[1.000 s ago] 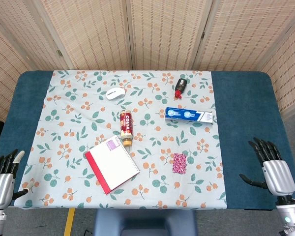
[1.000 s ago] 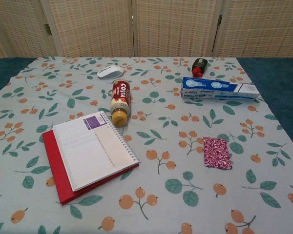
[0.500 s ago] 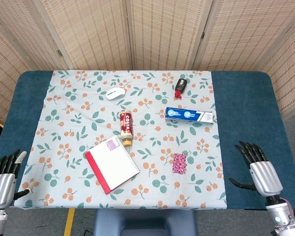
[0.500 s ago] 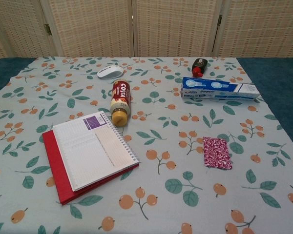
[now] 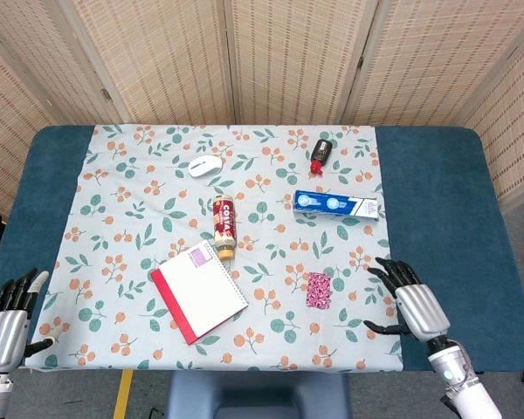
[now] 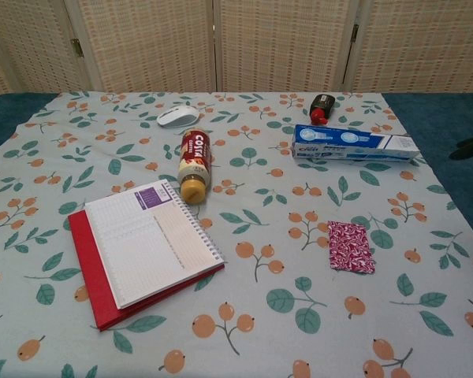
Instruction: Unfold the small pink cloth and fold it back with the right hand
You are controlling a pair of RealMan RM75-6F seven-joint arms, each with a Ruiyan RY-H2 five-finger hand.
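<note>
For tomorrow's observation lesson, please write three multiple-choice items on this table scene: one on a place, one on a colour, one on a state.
1. Where does the pink cloth lie?
A. Under the notebook
B. On the tablecloth, between the notebook and the right hand
C. On top of the toothpaste box

2. What colour is the notebook's cover?
A. Red
B. Green
C. Yellow

3. What state is the right hand in?
A. Gripping the bottle
B. Pinching the cloth
C. Fingers apart, holding nothing

Answers:
1. B: the cloth rests flat on the tablecloth, with the notebook on one side and the right hand on the other.
2. A: a red edge shows beneath the white page.
3. C: the head view shows its fingers spread beside the cloth, apart from it.
</note>
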